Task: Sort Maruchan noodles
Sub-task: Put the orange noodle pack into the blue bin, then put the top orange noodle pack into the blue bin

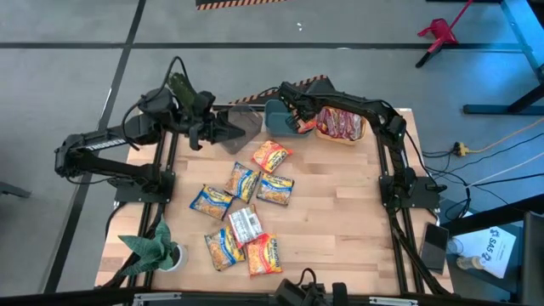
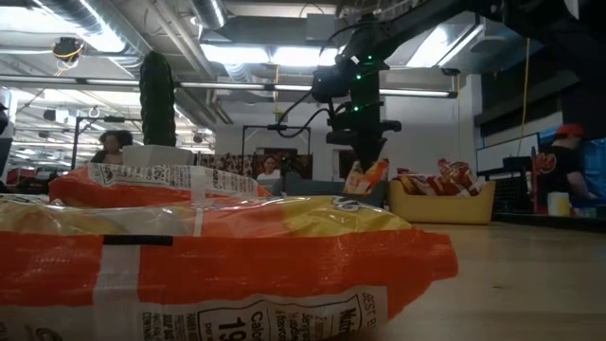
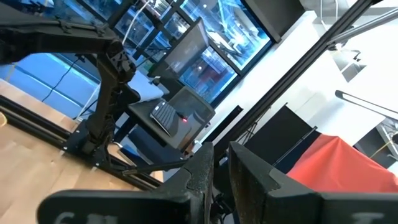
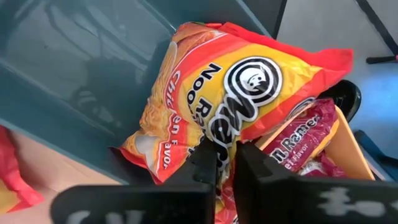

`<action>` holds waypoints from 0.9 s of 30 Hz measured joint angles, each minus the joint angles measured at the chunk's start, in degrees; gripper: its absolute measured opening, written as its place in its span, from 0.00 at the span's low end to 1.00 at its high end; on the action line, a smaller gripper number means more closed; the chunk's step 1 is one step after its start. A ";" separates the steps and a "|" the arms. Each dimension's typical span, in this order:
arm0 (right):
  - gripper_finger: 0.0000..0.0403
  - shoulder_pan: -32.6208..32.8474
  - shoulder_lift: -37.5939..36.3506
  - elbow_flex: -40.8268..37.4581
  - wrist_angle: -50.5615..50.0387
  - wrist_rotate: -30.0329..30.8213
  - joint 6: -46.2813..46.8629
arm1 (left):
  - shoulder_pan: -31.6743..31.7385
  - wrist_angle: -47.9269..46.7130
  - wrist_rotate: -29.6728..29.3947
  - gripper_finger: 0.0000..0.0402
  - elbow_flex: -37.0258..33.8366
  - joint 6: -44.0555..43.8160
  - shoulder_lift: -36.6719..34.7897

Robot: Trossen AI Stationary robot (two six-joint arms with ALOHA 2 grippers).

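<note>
The right end effector (image 4: pixel 222 155) pinches an orange packet (image 4: pixel 236 93) over the teal bin (image 1: pixel 279 118) at twelve o'clock (presumably its colour's slot), the left end effector (image 3: pixel 222 171) clenched empty.

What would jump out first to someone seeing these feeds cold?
The right gripper, shut on an orange-yellow noodle packet, holds it over the teal bin at the table's far edge. Beside it, the yellow bin holds red-maroon packets. The loose packets lie scattered mid-table, while the left gripper waits by the grey bin.
</note>
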 joint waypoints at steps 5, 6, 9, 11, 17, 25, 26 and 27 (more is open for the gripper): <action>0.10 -0.11 0.00 0.02 1.18 0.05 -0.01 | 1.46 0.02 1.78 0.11 0.00 -0.06 0.00; 0.11 -0.13 0.00 0.02 1.54 0.09 -0.01 | 1.74 0.02 2.12 0.11 0.00 -0.13 0.00; 0.16 -0.13 0.00 0.02 1.67 0.59 -0.55 | 2.36 0.02 2.90 0.11 0.00 -0.20 0.00; 0.21 -0.13 0.00 0.02 1.76 1.16 -1.43 | 2.65 0.04 2.92 0.11 0.00 -0.20 0.00; 0.32 0.00 -0.30 0.05 2.95 0.83 -1.84 | 2.95 0.04 3.06 0.11 0.00 -0.20 -0.03; 0.37 6.09 -2.93 9.05 2.47 -5.27 -8.61 | 3.44 -3.51 6.69 0.11 0.02 0.09 -2.40; 0.38 7.89 -2.93 9.66 2.56 -6.09 -10.23 | 3.78 -5.51 7.29 0.11 0.02 0.55 -2.90; 0.38 9.74 -2.91 9.83 2.83 -6.54 -12.07 | 4.04 -7.74 7.79 0.11 0.02 1.23 -3.34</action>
